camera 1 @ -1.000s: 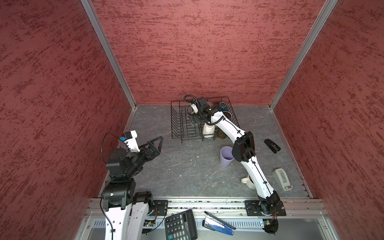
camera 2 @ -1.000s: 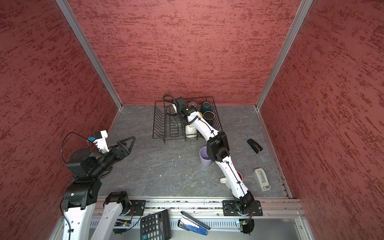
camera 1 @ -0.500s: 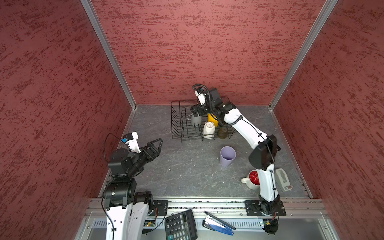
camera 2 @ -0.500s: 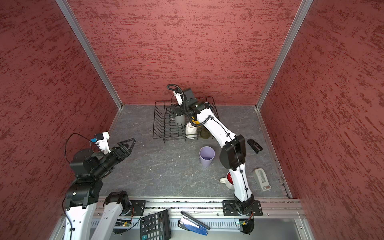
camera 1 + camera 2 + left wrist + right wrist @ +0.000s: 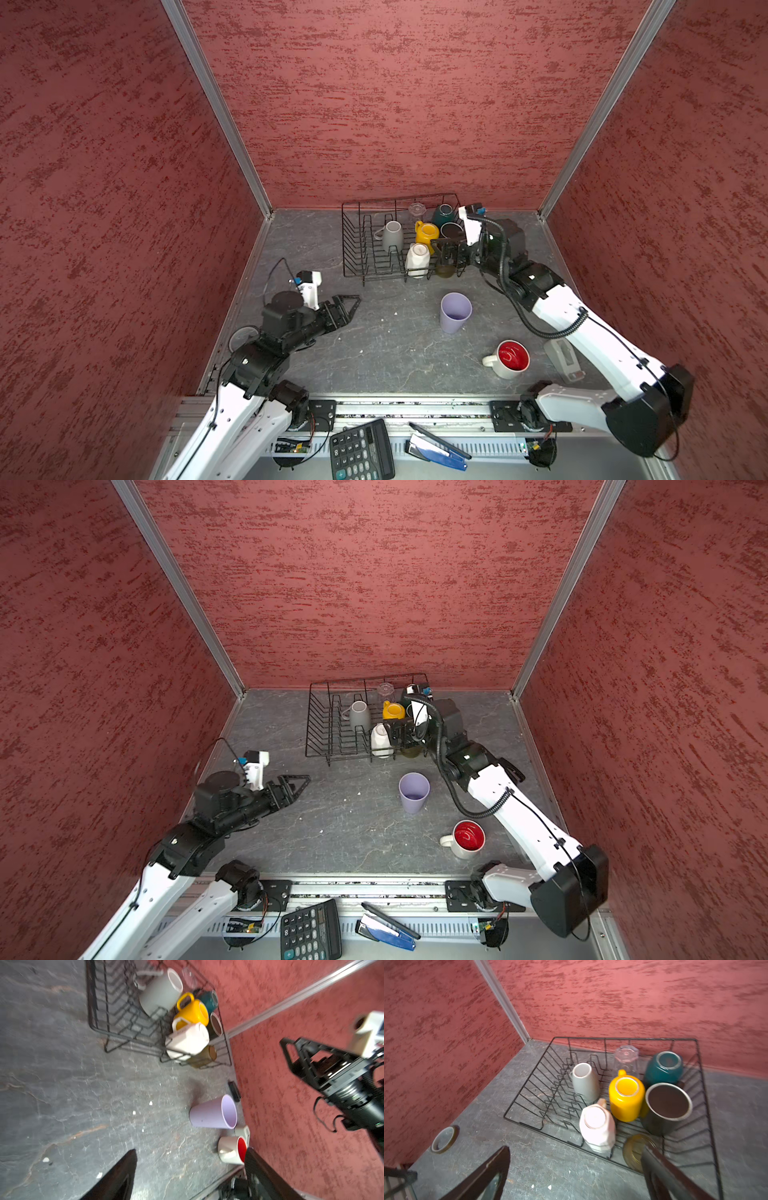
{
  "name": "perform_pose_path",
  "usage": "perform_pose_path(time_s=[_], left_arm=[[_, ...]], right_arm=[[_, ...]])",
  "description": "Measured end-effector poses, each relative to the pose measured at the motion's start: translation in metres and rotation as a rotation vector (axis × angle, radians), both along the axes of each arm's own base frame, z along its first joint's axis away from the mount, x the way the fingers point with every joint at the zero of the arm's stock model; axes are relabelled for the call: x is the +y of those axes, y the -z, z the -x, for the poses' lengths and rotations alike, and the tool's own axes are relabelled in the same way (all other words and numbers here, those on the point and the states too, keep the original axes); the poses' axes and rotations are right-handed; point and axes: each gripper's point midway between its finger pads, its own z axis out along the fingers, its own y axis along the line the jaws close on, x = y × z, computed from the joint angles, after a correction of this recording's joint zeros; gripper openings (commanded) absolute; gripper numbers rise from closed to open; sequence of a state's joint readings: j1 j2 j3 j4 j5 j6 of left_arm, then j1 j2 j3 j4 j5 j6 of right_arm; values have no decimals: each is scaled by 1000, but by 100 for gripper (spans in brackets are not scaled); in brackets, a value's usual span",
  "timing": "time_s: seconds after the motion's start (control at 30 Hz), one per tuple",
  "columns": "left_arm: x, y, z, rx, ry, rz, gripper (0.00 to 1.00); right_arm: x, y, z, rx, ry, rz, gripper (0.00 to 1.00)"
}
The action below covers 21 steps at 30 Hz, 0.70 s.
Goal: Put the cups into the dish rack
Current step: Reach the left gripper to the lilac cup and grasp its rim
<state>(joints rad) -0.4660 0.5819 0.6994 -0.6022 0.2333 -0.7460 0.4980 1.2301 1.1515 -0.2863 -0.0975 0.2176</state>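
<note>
A black wire dish rack is seen in the upper centre of both top views, set on the grey stone-patterned bench near the back wall. Seven cups are held in it: a grey ceramic mug leaned among the plate loops, a clear faceted glass and a teal mug along the upper edge, a yellow mug and a black mug below them, and a white faceted mug beside an olive-brown textured glass at the lower right corner. Two cups are left on the bench: a lavender tumbler, stood upright just below the rack, and a white mug with a red inside towards the lower right, well apart from the rack.

The right end effector is held over the rack's lower right corner, above the olive-brown glass, its fingers spread wide and nothing gripped. The left end effector is held over bare bench at centre left, released and empty.
</note>
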Motion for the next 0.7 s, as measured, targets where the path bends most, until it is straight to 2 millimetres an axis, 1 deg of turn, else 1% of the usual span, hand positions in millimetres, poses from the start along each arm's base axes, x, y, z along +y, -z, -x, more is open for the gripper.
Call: perform_pose_path(time_s=[0.1,0.2,0.23,0.4,0.53,0.67,0.7], left_arm=[[-33,16,-2,54,83,-105,82],[-65,25,-12,82,132,-209,82],[-74,27,-14,83,140,-237,82],[-121,28,-17,61,210,-330,82],[-152,28,-23,41,237,-381,82],[-183,33,-26,32,269,-425,82],[-188,35,-26,32,274,-434,83]], right_arm=[[-12,11,1,21,35,-12,99],[-18,22,0,48,52,-10,99],[-20,23,-1,50,57,-10,99],[-30,14,-2,32,78,-29,99],[-39,6,1,6,96,-49,99],[-50,5,6,-3,115,-56,99],[-52,4,7,-6,118,-58,99]])
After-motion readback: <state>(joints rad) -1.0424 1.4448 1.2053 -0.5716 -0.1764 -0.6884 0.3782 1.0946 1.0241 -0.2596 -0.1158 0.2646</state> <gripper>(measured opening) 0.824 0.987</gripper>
